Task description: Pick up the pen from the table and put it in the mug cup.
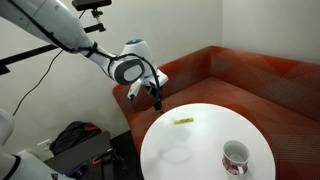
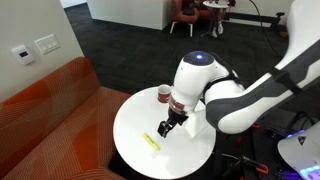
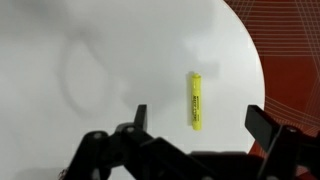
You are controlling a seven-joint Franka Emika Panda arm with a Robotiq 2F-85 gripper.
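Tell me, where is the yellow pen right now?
The pen lies flat on the white table near its edge by the orange sofa, well apart from the mug, close to the open jaws.

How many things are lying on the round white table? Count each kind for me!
Yellow-green pen: 1
White mug with red marks: 1
Total: 2
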